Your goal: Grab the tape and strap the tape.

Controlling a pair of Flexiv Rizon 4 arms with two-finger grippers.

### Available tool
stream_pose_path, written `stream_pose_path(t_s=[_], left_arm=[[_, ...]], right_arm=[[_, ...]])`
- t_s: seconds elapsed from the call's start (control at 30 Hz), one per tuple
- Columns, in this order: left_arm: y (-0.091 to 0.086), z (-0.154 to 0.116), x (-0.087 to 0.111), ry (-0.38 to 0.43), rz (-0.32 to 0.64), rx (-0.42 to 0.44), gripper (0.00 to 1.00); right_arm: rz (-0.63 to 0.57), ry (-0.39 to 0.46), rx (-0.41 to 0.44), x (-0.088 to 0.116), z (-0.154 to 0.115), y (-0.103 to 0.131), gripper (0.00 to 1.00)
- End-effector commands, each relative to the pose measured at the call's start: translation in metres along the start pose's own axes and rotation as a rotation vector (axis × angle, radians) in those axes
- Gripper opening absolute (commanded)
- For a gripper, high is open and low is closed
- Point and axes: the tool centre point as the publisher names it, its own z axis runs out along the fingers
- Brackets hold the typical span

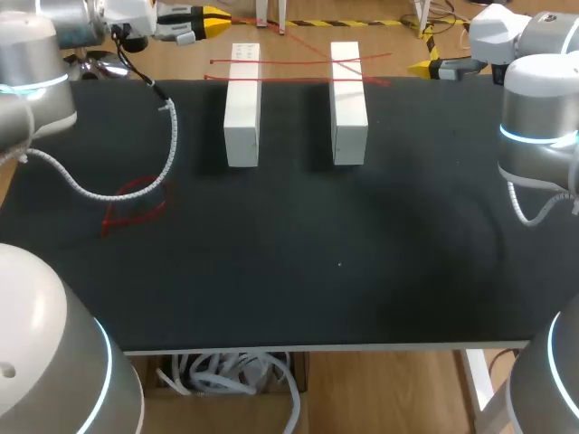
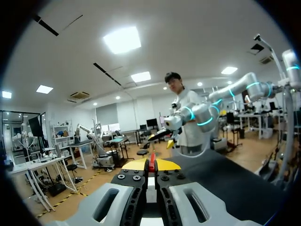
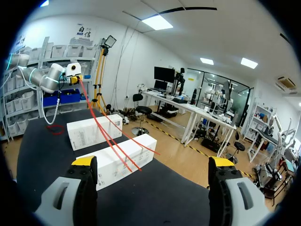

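Observation:
Thin red tape (image 1: 298, 63) lies in crossing strands over the far ends of two white boxes (image 1: 242, 104) (image 1: 348, 101). My left gripper (image 1: 213, 20) hangs past the table's far left edge, shut on the red tape's end (image 2: 151, 162), which shows between its yellow tips. In the right wrist view the tape (image 3: 106, 136) runs from that gripper (image 3: 75, 77) down across both boxes (image 3: 94, 132) (image 3: 122, 157). My right gripper (image 1: 425, 65) is at the far right edge, open (image 3: 153, 162), with nothing between its fingers; the boxes lie ahead of it.
A loose loop of red tape (image 1: 136, 203) lies on the black table (image 1: 317, 271) at the left. The left arm's white cable (image 1: 172, 136) hangs over that loop. My right arm (image 2: 197, 115) shows across the table in the left wrist view.

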Motion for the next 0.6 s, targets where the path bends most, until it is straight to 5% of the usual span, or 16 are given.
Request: stream_pose_path(t_s=[0.03, 0.17, 0.4, 0.6], left_arm=[[-0.001, 0.000, 0.003, -0.008, 0.001, -0.002, 0.00], [-0.001, 0.000, 0.003, -0.008, 0.001, -0.002, 0.00], [-0.015, 0.031, -0.005, 0.091, 0.053, 0.180, 0.00], [-0.022, 0.056, -0.012, 0.184, 0.068, 0.215, 0.00]], right_arm=[[0.000, 0.000, 0.000, 0.000, -0.001, 0.000, 1.00], [0.000, 0.000, 0.000, 0.000, -0.001, 0.000, 1.00], [0.000, 0.000, 0.000, 0.000, -0.001, 0.000, 1.00], [0.000, 0.000, 0.000, 0.000, -0.001, 0.000, 1.00]])
